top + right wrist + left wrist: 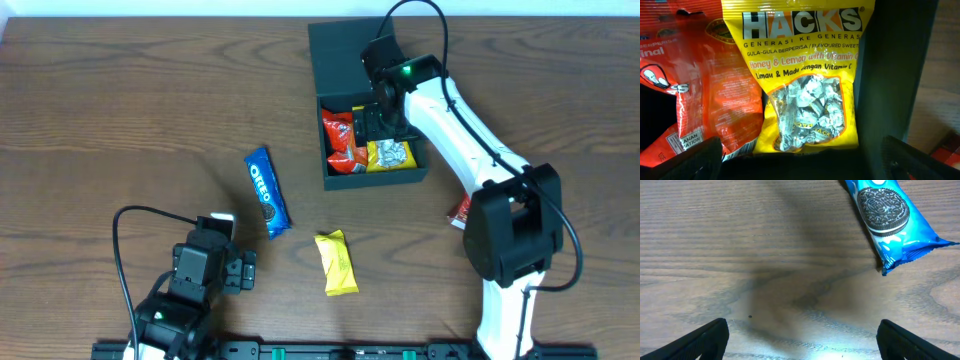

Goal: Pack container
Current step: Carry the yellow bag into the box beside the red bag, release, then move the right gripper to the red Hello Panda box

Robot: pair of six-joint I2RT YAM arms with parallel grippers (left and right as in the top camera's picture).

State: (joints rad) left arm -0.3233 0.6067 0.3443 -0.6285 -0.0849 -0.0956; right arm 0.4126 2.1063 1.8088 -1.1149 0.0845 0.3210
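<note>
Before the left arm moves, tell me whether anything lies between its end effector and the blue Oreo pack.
Nothing visible does. The left end effector hangs open over bare table. The Oreo pack lies ahead of it, toward the right of the wrist view, with only wood grain between them.

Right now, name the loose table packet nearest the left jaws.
The blue Oreo biscuit packet, just ahead of them in the left wrist view; the yellow crinkled packet lies farther off.

dark green container point(370, 182), blue Oreo packet point(267, 192)
</note>
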